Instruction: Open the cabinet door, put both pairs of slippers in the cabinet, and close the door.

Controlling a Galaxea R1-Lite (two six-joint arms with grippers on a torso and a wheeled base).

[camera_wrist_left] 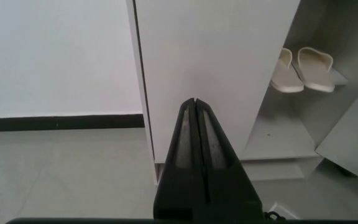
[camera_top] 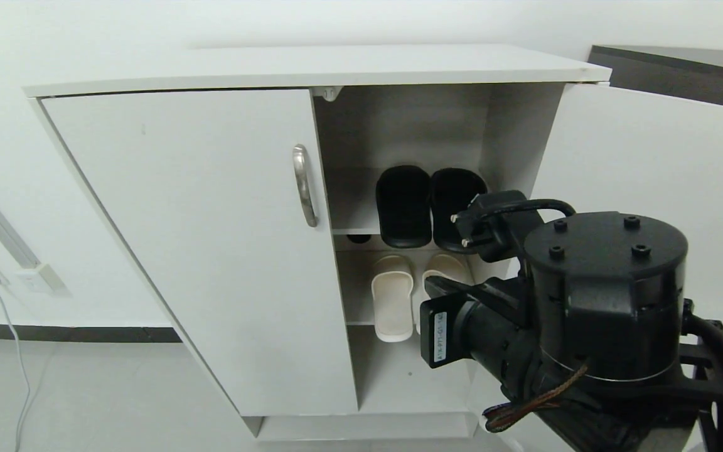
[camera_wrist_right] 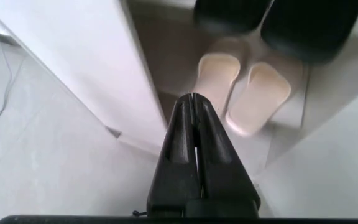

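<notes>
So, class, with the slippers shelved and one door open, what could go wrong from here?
1. The black slippers and cream slippers overhang their shelves, so the open door might catch them on closing.
2. The right gripper, shut, sits before the opening; the door may strike it.

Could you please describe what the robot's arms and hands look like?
The right arm is black, with a round joint cap bearing four bolts, a small white label, a looping black cable and braided coppery wires. The left hand and right hand are each black and long, tapering to a narrow tip.
</notes>
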